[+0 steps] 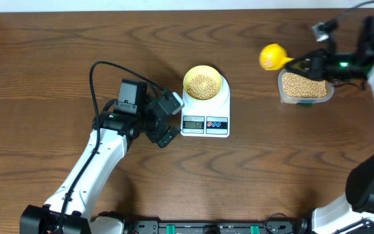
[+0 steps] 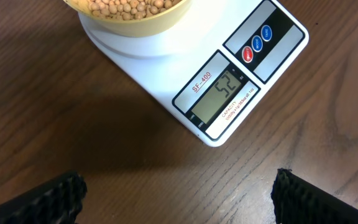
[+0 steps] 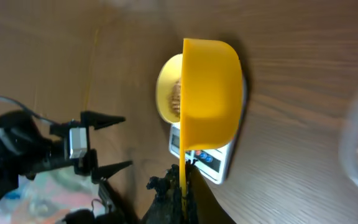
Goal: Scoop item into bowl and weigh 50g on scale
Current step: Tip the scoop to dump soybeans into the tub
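The pale yellow bowl (image 1: 203,84) sits on the white scale (image 1: 205,110) and holds tan beans (image 1: 203,84). In the left wrist view the bowl (image 2: 132,15) is at the top edge and the scale's display (image 2: 222,94) reads 52. My left gripper (image 1: 167,118) is open and empty just left of the scale; its fingertips (image 2: 179,196) frame bare table. My right gripper (image 1: 311,64) is shut on the handle of a yellow scoop (image 1: 273,56), held above the table left of the clear container (image 1: 305,86) of beans. The scoop (image 3: 210,96) is in the middle of the right wrist view.
The clear container stands at the far right near the right arm. A black cable (image 1: 102,71) loops over the left arm. The table's front edge has a black rail (image 1: 206,227).
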Controlling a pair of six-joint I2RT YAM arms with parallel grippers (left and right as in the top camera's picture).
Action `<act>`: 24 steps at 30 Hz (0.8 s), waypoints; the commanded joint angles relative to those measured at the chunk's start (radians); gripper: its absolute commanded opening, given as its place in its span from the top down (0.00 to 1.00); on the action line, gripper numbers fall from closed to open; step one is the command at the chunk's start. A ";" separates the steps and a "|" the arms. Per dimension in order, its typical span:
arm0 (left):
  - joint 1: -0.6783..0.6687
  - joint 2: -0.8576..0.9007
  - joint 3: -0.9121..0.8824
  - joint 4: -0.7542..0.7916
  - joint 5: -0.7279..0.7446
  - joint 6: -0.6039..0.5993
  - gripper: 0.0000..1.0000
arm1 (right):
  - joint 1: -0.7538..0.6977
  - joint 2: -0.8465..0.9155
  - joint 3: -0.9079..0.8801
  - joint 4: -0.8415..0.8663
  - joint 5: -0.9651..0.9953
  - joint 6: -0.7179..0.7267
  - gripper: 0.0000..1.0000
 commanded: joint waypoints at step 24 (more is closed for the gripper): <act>0.005 -0.013 0.001 0.000 0.013 0.014 0.02 | 0.202 -0.040 -0.004 0.016 1.088 0.118 0.99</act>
